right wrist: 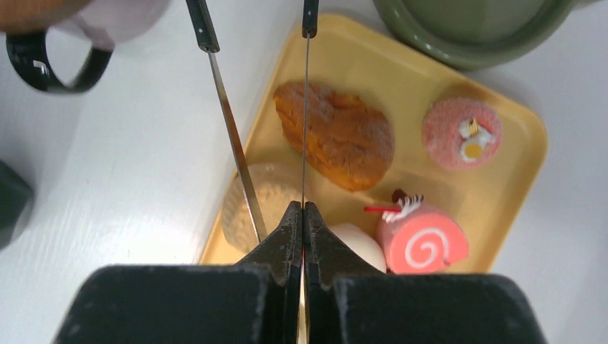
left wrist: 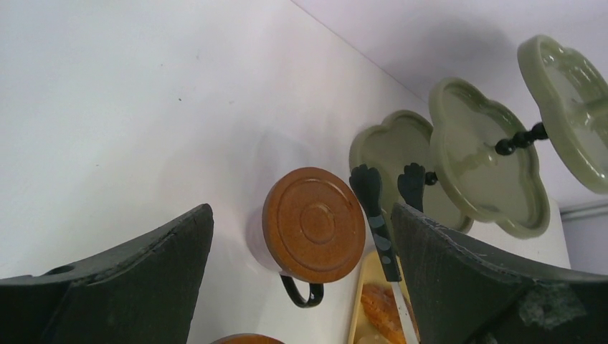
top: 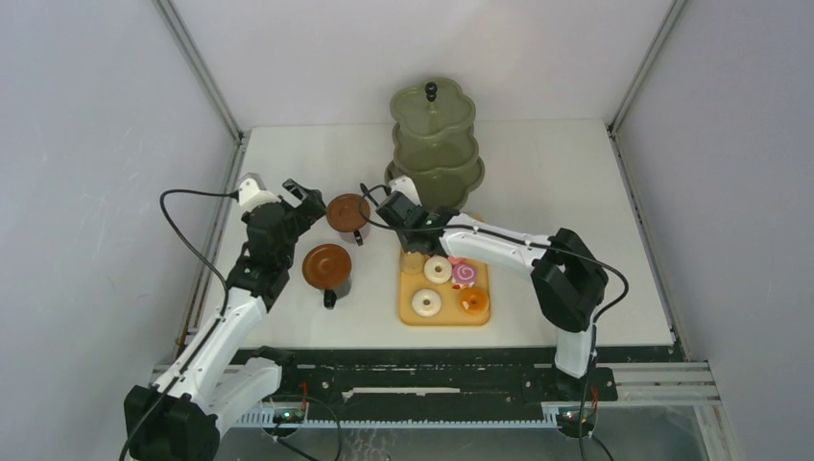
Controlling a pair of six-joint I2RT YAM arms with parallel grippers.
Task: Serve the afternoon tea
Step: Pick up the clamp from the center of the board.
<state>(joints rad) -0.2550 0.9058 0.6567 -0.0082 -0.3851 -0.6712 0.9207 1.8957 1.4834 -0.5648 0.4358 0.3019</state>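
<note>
The left gripper (top: 305, 200) hangs with its jaws spread wide. A brown cup with a round saucer on top (left wrist: 313, 223) sits on the white table (top: 576, 192) just ahead of the gap, not touching. A second brown cup (top: 326, 266) sits nearer. The right gripper (right wrist: 302, 211) has its jaws pressed together on the thin black-ended metal tongs (right wrist: 228, 129). The tong arms reach over the flat yellow tray (right wrist: 516, 179), crossing a pale round bun (right wrist: 240, 208) and the left edge of a brown bun (right wrist: 344, 140). They may be touching these, but I cannot tell. A pink swirl cake (right wrist: 424, 242) lies to the right. The olive-green three-tier stand (top: 434, 144) is just beyond the tray.
</note>
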